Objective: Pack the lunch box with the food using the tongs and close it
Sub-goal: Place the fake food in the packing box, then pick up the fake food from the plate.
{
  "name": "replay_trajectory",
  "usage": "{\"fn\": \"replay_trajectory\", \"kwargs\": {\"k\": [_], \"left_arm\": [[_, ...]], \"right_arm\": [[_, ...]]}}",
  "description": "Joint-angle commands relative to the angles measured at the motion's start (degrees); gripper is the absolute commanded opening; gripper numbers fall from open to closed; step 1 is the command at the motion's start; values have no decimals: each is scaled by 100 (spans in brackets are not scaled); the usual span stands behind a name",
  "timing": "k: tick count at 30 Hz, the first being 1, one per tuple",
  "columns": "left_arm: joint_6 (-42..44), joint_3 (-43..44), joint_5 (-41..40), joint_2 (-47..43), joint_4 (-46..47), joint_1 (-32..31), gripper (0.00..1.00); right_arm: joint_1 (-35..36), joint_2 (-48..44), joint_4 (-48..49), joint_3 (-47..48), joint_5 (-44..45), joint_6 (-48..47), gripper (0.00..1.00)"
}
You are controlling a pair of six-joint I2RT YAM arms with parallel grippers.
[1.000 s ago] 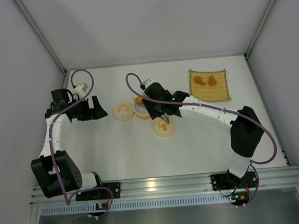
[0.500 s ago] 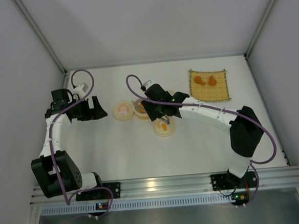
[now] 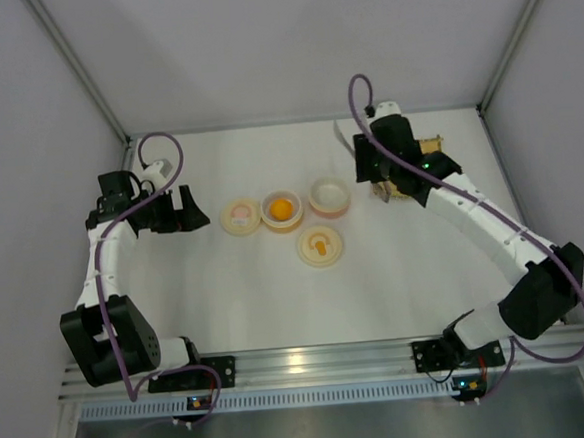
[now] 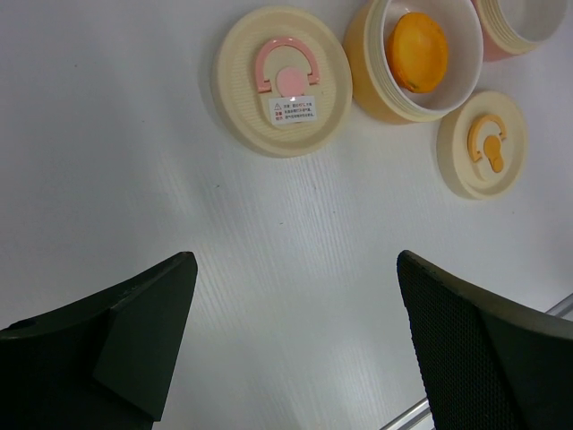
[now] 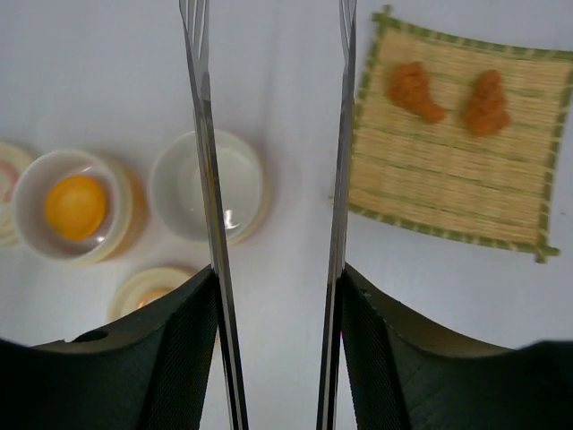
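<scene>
My right gripper (image 5: 277, 273) is shut on the tongs (image 5: 206, 134). Their two silver arms stand apart with nothing between the tips. They point at the gap between an empty bowl (image 5: 208, 186) and the woven mat (image 5: 448, 179), where two orange-brown food pieces (image 5: 414, 90) lie. A pale yellow bowl (image 3: 282, 211) holds a round orange piece (image 4: 416, 52). Beside it stand the pinkish bowl (image 3: 330, 197), the cream top with pink centre (image 3: 239, 216) and a small lid (image 3: 320, 245). My left gripper (image 4: 295, 260) hangs open and empty, left of the top.
White walls close the table at the back and on both sides. The right arm (image 3: 472, 216) arches over the right half and hides part of the mat in the top view. An aluminium rail (image 3: 312, 363) runs along the near edge.
My right arm has swung with the tongs from over the bowls to the back right, beside the mat. The bowls are now uncovered. The left arm has not moved.
</scene>
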Motion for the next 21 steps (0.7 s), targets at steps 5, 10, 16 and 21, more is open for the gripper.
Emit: {"fn": "replay_trajectory", "kwargs": {"k": [5, 10, 16, 21], "left_arm": [[41, 254, 403, 116, 9, 33, 98], [67, 254, 368, 169, 36, 33, 98], [15, 236, 395, 292, 115, 33, 98], [-73, 263, 447, 407, 159, 33, 98]], "right_arm": [[-1253, 350, -417, -117, 196, -198, 50], [-1859, 543, -328, -223, 143, -31, 49], [-2220, 833, -389, -249, 143, 92, 48], [-2405, 1070, -416, -206, 38, 128, 50]]}}
